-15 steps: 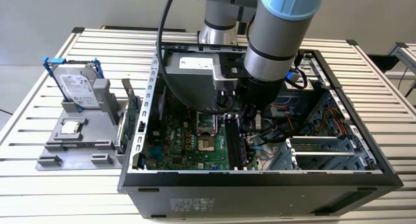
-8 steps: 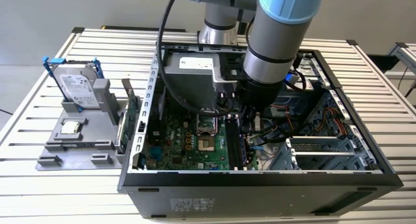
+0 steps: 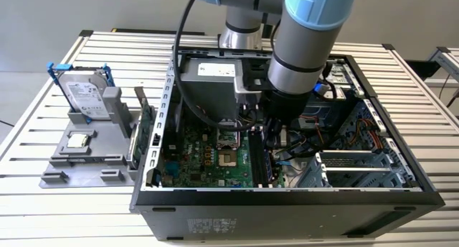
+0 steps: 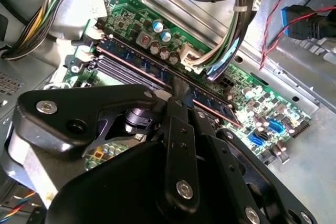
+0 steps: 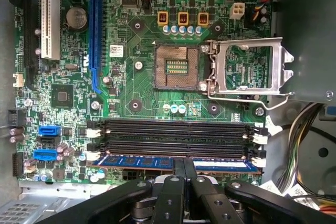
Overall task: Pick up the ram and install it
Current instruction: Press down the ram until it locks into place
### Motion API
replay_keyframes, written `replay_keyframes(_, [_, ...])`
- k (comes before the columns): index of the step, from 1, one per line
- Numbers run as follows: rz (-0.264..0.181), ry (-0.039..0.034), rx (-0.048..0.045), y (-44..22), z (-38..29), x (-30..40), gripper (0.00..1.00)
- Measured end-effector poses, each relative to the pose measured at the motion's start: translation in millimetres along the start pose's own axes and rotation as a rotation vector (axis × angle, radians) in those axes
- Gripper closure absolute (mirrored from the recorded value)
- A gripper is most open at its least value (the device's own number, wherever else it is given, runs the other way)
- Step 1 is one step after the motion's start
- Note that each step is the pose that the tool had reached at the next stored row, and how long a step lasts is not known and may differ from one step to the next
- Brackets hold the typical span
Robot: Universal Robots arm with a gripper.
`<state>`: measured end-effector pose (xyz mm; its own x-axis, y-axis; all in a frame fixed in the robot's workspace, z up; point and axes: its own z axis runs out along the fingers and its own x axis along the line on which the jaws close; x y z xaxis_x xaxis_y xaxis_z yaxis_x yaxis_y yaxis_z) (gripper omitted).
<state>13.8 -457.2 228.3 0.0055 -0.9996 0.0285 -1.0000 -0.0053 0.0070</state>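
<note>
Black gripper fingers [image 5: 184, 179] are closing down around the middle of the ram [image 5: 157, 162], pinching it. Its long axis is running along the memory slots [image 5: 173, 135], sitting in the outermost one, directly beneath the gripper [image 4: 178, 95] inside the computer case [image 3: 287, 196].

hard drive [image 3: 86, 94], open computer case [image 3: 287, 201]

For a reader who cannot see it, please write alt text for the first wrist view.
The gripper holds the ram, a blue stick, standing in the nearest of the memory slots on a green motherboard; the other black slots beside it are empty. Farther off, the processor socket lies open, its metal cover swung to the side.
</note>
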Motion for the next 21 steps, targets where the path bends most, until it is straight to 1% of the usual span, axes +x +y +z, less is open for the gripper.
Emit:
replay_keyframes(8, [0.0, 0.0007, -0.0002, 0.0, 4.7, -0.1, 1.0])
replay_keyframes(10, [0.001, 0.0001, -0.0001, 0.0, 8.1, -0.2, 1.0])
replay_keyframes(15, [0.001, 0.0008, -0.0002, 0.0, 10.4, -0.2, 1.0])
replay_keyframes(21, [0.001, 0.0008, -0.0002, -0.1, 10.6, -0.3, 1.0])
